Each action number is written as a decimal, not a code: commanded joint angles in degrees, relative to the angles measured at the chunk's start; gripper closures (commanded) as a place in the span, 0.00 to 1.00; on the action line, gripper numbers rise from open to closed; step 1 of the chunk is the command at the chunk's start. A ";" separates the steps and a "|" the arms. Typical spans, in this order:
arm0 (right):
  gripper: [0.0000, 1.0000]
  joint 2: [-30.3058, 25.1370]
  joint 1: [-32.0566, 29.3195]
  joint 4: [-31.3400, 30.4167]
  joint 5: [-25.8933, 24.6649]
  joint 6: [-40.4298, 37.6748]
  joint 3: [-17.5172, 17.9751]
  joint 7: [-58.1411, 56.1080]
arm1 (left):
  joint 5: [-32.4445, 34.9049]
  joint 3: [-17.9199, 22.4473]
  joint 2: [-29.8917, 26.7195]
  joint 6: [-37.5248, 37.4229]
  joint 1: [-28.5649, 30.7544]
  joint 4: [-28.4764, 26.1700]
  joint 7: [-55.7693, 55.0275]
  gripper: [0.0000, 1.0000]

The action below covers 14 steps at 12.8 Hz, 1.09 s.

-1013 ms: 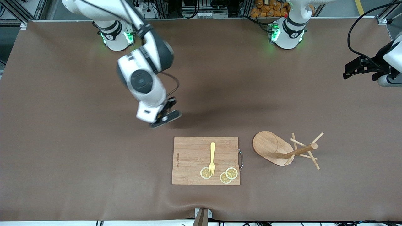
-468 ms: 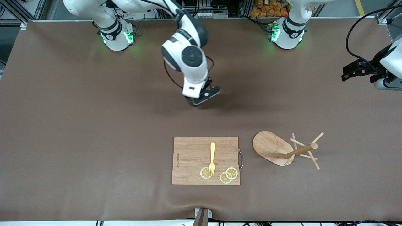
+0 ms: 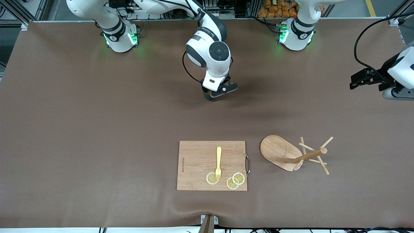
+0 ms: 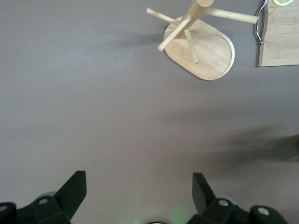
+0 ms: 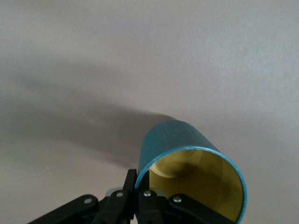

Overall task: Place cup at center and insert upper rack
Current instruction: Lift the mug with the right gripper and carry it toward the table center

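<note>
The step in hand looks like the first one: carrying the cup to the middle of the surface. The right pincer has the cup clamped by its rim, one finger inside the yellowish bowl and one outside the teal wall, as the right wrist view shows. From the front the cup is almost hidden under the wrist; only a dark sliver shows beneath the pincer. It hangs over bare brown surface between the two bases, with a shadow under it, so it seems to be off the surface, though how high I cannot tell.

The right arm reaches out from its base with the elbow up and the wrist bent down, the cup's mouth turned toward the wrist camera.

Next, by my reading, the cup needs lowering until it sits flat and upright, then the fingers need to let go of the rim without tipping it.

The mug tree is untouched: it stands upright on its flat base, toward the left arm's end, just beside the cutting board that carries a fork and lemon slices. It need not be stood up or lifted for the second step.

The left pincer waits with fingers spread wide and empty, over the surface's edge.
</note>
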 commanded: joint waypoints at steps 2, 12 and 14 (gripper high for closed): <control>1.00 2.06 1.59 2.32 1.11 0.30 -0.78 3.49 | 0.74 -0.25 0.52 0.72 -0.35 0.56 0.83 0.00; 1.00 3.91 2.03 2.32 0.58 3.56 -0.87 4.29 | 0.74 -0.34 -0.70 0.46 -0.26 0.39 0.83 0.00; 0.74 3.91 2.03 2.32 0.58 3.56 -0.96 4.29 | 0.74 -0.78 -0.88 0.37 -0.35 0.39 0.13 0.00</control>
